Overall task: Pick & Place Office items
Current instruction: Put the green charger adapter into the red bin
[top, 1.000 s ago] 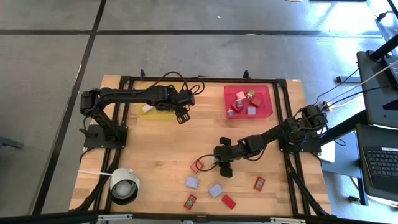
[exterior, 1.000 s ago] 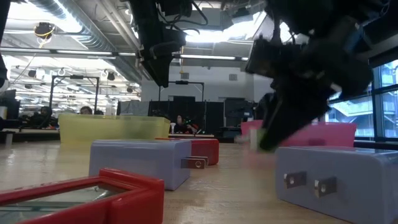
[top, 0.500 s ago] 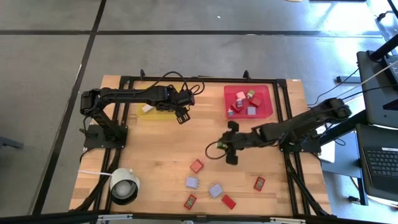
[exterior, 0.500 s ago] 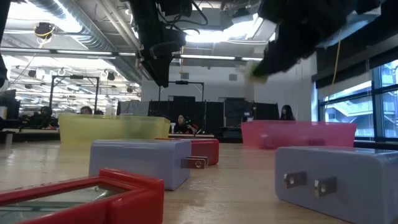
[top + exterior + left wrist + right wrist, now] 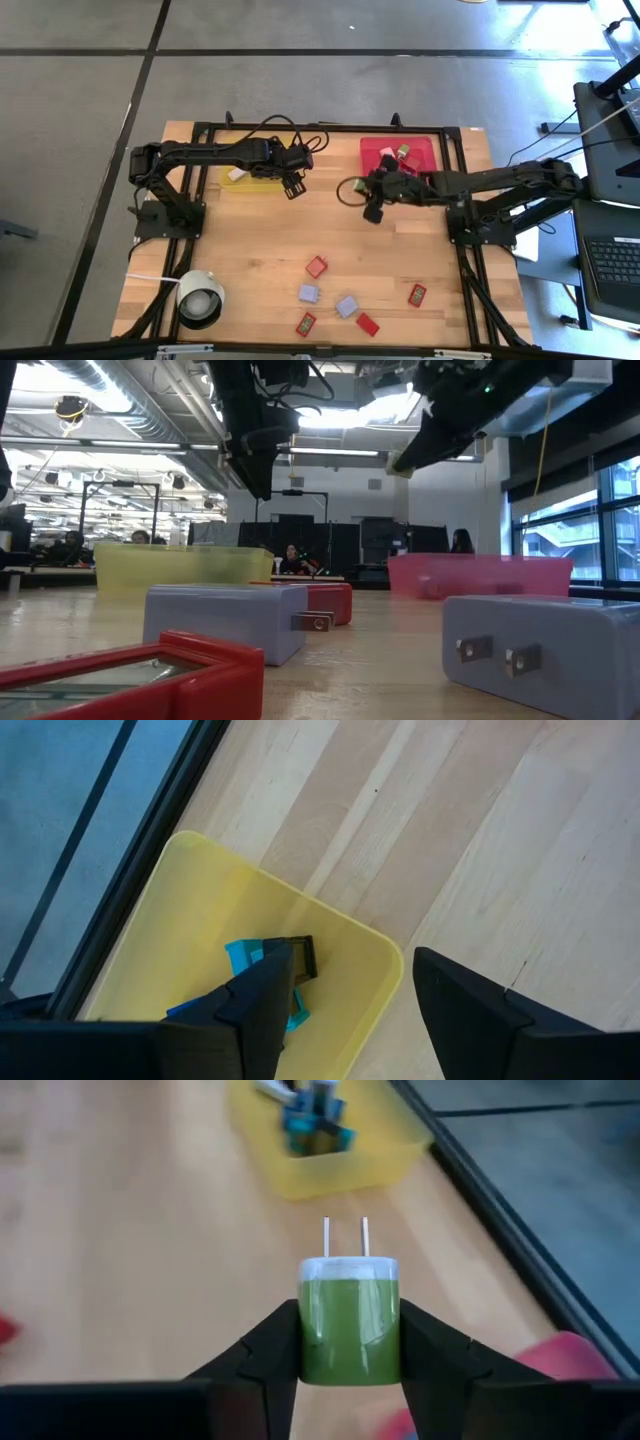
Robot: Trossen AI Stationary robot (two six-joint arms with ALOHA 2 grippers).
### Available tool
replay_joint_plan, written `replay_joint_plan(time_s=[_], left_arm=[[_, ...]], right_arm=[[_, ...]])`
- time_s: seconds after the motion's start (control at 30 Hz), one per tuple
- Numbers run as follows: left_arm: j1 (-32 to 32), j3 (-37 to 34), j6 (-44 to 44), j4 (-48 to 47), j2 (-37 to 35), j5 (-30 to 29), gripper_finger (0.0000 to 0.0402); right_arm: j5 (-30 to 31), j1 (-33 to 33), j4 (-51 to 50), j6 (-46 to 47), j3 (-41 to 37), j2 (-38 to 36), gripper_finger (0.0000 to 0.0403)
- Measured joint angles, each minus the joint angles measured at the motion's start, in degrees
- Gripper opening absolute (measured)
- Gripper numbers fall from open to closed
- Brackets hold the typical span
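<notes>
My right gripper (image 5: 368, 200) is shut on a small green plug block (image 5: 349, 1325) with a white cap and two metal prongs. It hangs above the table just left of the red tray (image 5: 425, 176), which holds several small items. My left gripper (image 5: 293, 184) stands open over the near right corner of the yellow tray (image 5: 340, 955), with nothing between its fingers; blue clips (image 5: 262, 970) lie in that tray. Loose red blocks (image 5: 317, 266) and lilac blocks (image 5: 346, 305) lie flat on the table's near part. My right gripper pinches the green block's two opposite sides (image 5: 310, 1330) between its two fingers. The white cap and prongs (image 5: 345, 1238) stick out beyond the fingertips. The fingers slant down toward the table's left side. The block is lifted clear of the table.
A white cylinder with a dark centre (image 5: 200, 298) stands at the near left corner. Up close in the low view are lilac plug blocks (image 5: 225, 620) and a red block (image 5: 130, 680). Bare wood lies between the two trays and the loose items.
My right gripper has risen from among the loose items near the table's middle and gone toward the far edge, to beside the red tray. It has tipped closer to level. The green block has come up with it, clear of the table.
</notes>
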Motion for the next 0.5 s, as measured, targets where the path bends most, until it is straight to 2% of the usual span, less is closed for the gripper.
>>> replay_joint_plan(time_s=[0.07, 0.17, 0.23, 0.4, 0.5], left_arm=[[0.00, 0.00, 0.00, -0.01, 0.00, 0.00, 0.0201], [0.01, 0.00, 0.01, -0.01, 0.00, 0.00, 0.0201], [0.02, 0.00, 0.02, -0.01, 0.00, 0.00, 0.0200], [0.01, 0.00, 0.01, 0.00, 0.00, 0.00, 0.0203], [0.01, 0.00, 0.00, -0.01, 0.00, 0.00, 0.0203]], right_arm=[[0.58, -2.17, -0.14, -0.73, 0.00, 0.00, 0.0143], [5.76, -4.93, -0.16, 0.98, 0.00, 0.00, 0.0137], [8.52, -6.62, -0.91, 4.24, 0.01, 0.00, 0.0136], [10.85, -11.08, -6.14, 15.60, 0.00, 0.14, 0.0141], [16.60, -12.52, -11.24, 22.48, 0.01, 0.17, 0.0141]])
